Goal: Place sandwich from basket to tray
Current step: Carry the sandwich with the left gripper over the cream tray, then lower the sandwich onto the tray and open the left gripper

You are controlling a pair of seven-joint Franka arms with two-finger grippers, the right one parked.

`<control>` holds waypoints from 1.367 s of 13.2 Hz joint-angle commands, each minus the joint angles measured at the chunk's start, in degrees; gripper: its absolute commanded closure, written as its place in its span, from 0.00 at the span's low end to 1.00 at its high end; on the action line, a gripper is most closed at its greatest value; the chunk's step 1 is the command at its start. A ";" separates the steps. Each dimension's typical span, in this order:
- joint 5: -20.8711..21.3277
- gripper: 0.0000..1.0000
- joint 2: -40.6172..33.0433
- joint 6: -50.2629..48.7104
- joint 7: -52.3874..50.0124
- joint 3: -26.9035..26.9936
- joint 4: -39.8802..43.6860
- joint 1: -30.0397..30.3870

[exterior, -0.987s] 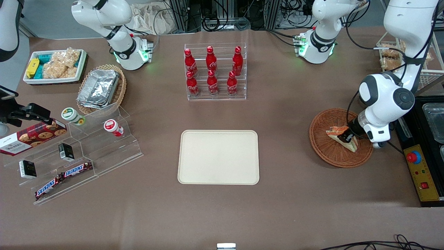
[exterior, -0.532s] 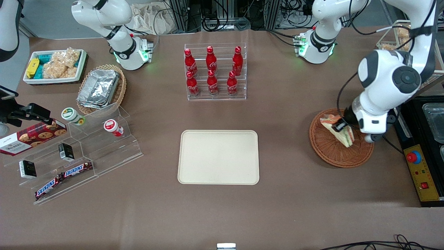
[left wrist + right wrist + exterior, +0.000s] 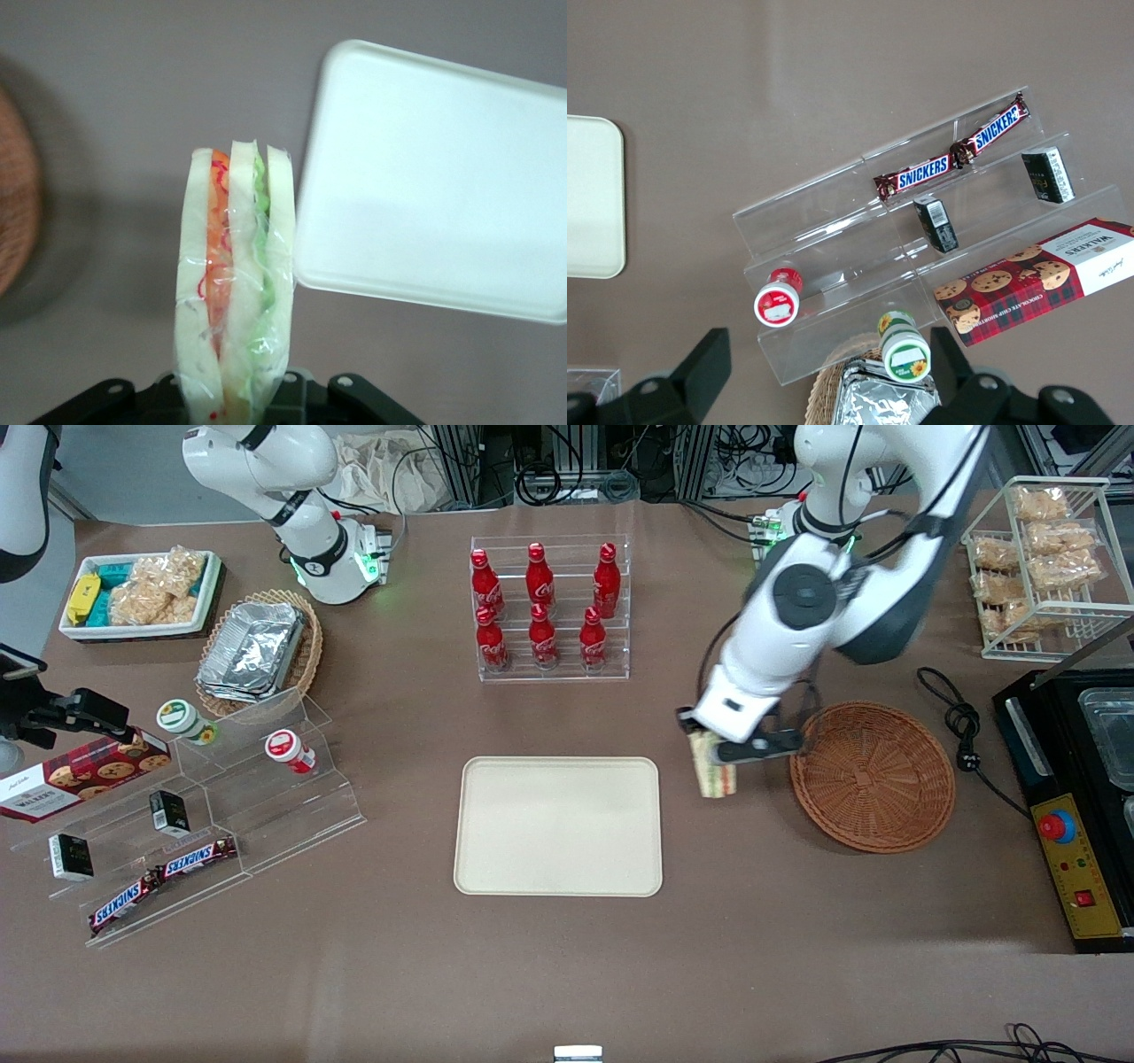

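- Jaws of your gripper (image 3: 713, 746) pinch the sandwich (image 3: 714, 773) by its upper end, above the bare desk (image 3: 797, 921).
- Tray (image 3: 558, 825): flat on the desk, nothing on it; your sandwich hangs just beside its edge on the working arm's side, clear of the rim.
- Sandwich, wrist view (image 3: 235, 283): three pale bread slices stand on edge, orange filling in one gap, green in the next, under clear wrap; a corner of the tray (image 3: 425, 177) lies close alongside.
- Basket (image 3: 873, 776): sits on the desk toward the working arm's end, holding nothing, just beside the gripper.
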 commanded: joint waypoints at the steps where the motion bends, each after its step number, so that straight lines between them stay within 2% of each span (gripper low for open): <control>1: 6.30 1.00 9.34 7.31 0.90 0.36 2.89 -3.89; 3: 12.79 0.98 15.84 8.49 0.72 0.36 6.83 -4.08; 6: 19.57 0.87 23.59 8.49 -2.69 0.71 13.16 -5.92; 8: 24.58 0.69 26.94 8.57 -5.94 0.71 15.46 -6.36; 9: 26.51 0.57 28.08 8.84 -6.13 0.71 15.90 -6.19; 10: 27.58 0.47 29.23 9.53 -6.22 0.71 16.34 -6.27; 11: 27.85 0.42 30.11 10.06 -6.31 0.71 16.52 -6.36; 13: 27.85 0.27 30.56 10.16 -6.40 0.71 16.43 -6.36; 14: 27.68 0.11 30.21 10.16 -7.79 0.71 16.34 -6.02; 15: 27.68 0.01 29.33 9.90 -10.41 0.71 16.17 -5.75; 18: 27.07 0.01 22.15 7.01 -14.48 0.71 15.91 -5.57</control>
